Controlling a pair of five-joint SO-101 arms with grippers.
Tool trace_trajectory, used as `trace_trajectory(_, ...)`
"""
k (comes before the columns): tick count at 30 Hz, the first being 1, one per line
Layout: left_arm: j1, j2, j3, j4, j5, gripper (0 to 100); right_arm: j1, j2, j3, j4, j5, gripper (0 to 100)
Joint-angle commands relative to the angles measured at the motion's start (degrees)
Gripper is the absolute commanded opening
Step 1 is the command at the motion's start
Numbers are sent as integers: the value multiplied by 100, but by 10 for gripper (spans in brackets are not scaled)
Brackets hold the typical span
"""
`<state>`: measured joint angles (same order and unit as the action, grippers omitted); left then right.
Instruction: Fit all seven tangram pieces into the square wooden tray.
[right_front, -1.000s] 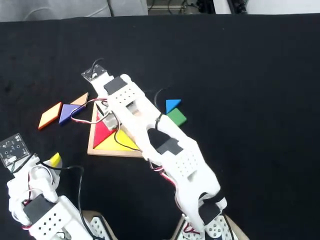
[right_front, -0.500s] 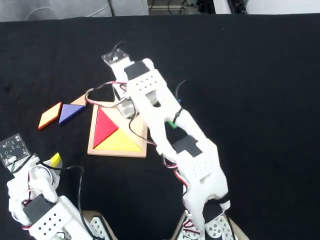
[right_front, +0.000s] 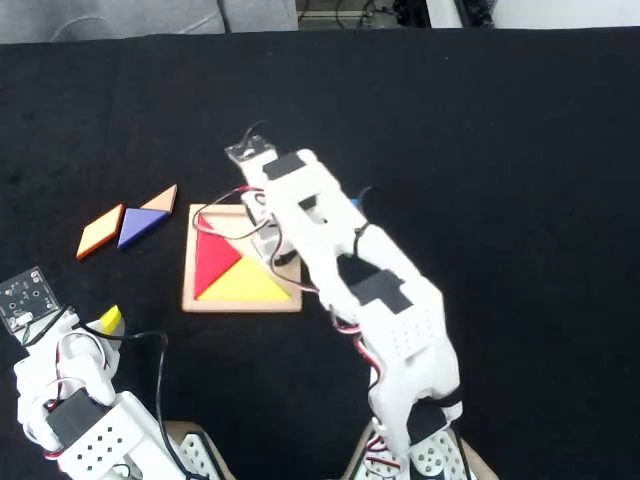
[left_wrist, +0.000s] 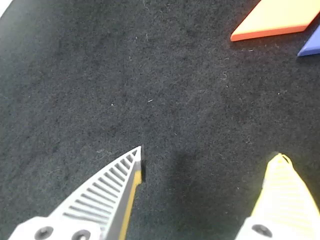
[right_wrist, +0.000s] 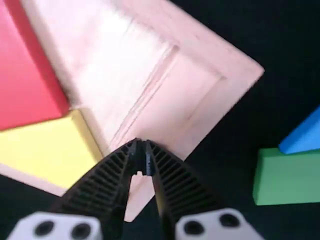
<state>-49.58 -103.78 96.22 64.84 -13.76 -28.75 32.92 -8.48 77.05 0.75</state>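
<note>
Tray: the square wooden tray (right_front: 240, 305) lies left of centre in the high view, on the black table (right_front: 500, 150).
Pieces seated: a red triangle (right_front: 212, 258) fills the tray's left part and a yellow triangle (right_front: 245, 287) its lower part, their edges meeting. The rest is bare wood.
Pieces outside, left: an orange parallelogram (right_front: 100, 230), a blue-violet triangle (right_front: 140, 227) and a pale orange triangle (right_front: 160, 198) form a close row to the upper left of the tray.
Pieces outside, right: a green piece (right_wrist: 285, 175) and a blue piece (right_wrist: 302, 137) touch each other, just beyond the tray's rim.
Right gripper (right_wrist: 141, 159): jaws pressed together and holding nothing, over the bare tray floor beside the yellow triangle.
Left gripper (left_wrist: 207, 162): jaws spread wide and empty, above bare cloth at the lower left of the high view.
</note>
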Motion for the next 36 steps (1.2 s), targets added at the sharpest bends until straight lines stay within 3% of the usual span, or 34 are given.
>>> trace_trajectory(1, 84, -44, 101, 9, -35, 371, 422, -303, -48, -132, 53, 11)
trace_trajectory(10, 84, -44, 92, 9, -35, 371, 457, -497, -382, 193, 431, 11)
trace_trajectory(16, 57, -44, 40, 9, -35, 371, 475, -2088, -31, 738, 431, 11)
trace_trajectory(19, 57, -44, -127, 53, -35, 371, 484, -3213, 1024, 185, 431, 11)
trace_trajectory(25, 84, -9, -268, 70, -35, 371, 484, -4734, 3960, -1987, 475, 11)
trace_trajectory(27, 101, -9, -558, 413, -35, 371, 536, -4945, 4646, -2620, 440, 11)
trace_trajectory(31, 303, 0, -1015, 677, -396, 364, 985, -5042, 5042, -3042, 431, 11)
trace_trajectory(36, 1042, -18, -1051, 325, -1020, 273, 1521, -5051, 5042, -3086, 185, 11)
